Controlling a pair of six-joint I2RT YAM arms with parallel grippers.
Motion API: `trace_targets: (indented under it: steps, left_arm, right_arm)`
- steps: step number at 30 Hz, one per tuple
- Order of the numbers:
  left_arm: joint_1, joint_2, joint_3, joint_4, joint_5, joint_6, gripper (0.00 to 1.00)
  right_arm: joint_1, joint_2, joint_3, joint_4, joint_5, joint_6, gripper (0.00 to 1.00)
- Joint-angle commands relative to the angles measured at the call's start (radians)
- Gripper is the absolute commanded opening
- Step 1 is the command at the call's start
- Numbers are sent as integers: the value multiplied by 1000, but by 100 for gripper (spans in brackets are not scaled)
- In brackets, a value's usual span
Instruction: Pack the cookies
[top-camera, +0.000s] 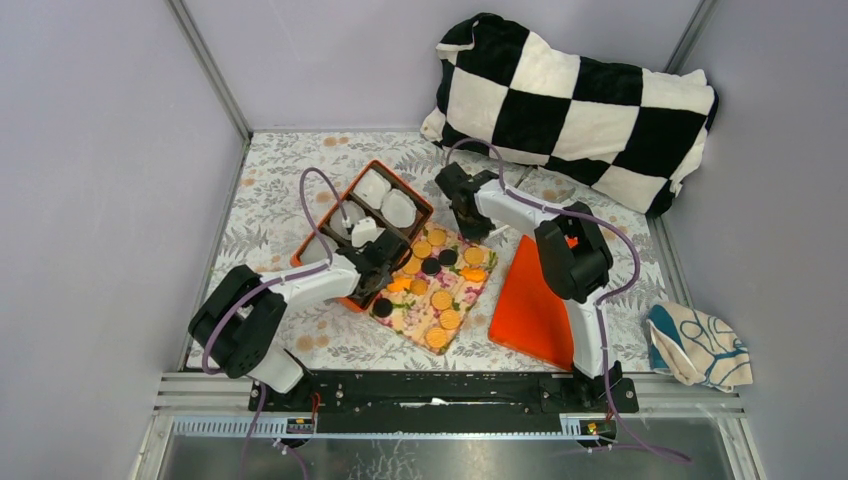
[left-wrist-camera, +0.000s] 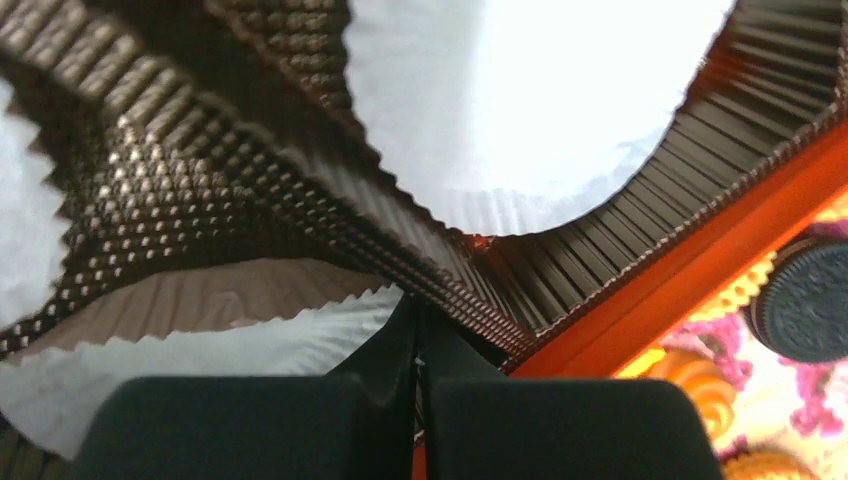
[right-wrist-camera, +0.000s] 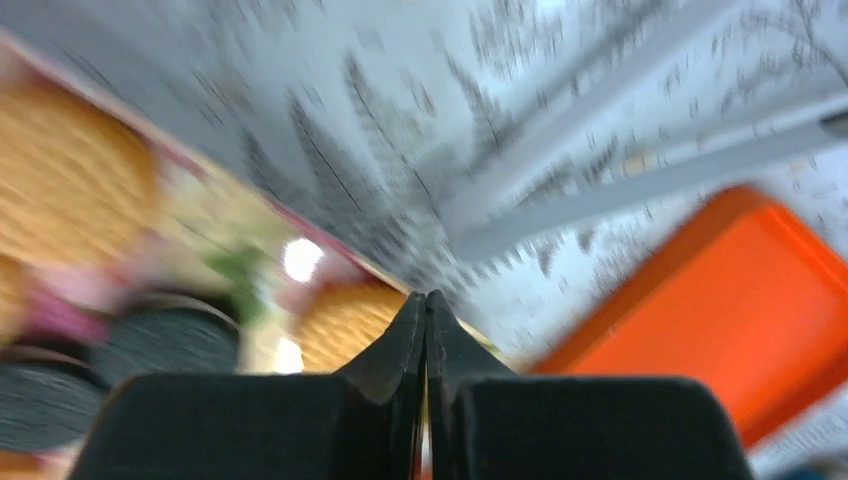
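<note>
Top external view: flat round cookies (top-camera: 441, 299), mostly ridged golden and a few black, lie on a floral tray (top-camera: 468, 296) between the 2 arms. The left end effector (left-wrist-camera: 420, 335) is pressed closed and empty over an orange box (top-camera: 338, 208) of pleated white paper cups (top-camera: 398, 208). The right end effector (right-wrist-camera: 427, 305), also closed and empty, hovers at the tray's far edge. An orange lid (top-camera: 530, 300) and a checkered pillow (top-camera: 580, 105) rest on the leaf-print counter (top-camera: 270, 200).

Orange board (top-camera: 530, 310) beside tray (top-camera: 466, 296) of cookies (top-camera: 442, 298); pillow (top-camera: 575, 105) at the back, right of centre
</note>
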Motion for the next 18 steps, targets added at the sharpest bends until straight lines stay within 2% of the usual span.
trace_targets:
  steps: [1,5,11,18]
  left_arm:
    - [-58,25,-7,-61,215,-44,0]
    - [-59,16,39,-92,196,-23,0]
    - [-64,-20,80,-123,215,-8,0]
    - [-65,-137,142,-251,122,-16,0]
  right_arm:
    - [-6,47,47,221,-37,120,0]
    - [-6,32,46,242,-21,99,0]
    - [-7,84,129,219,-17,85,0]
    - [-7,150,246,158,-4,70,0]
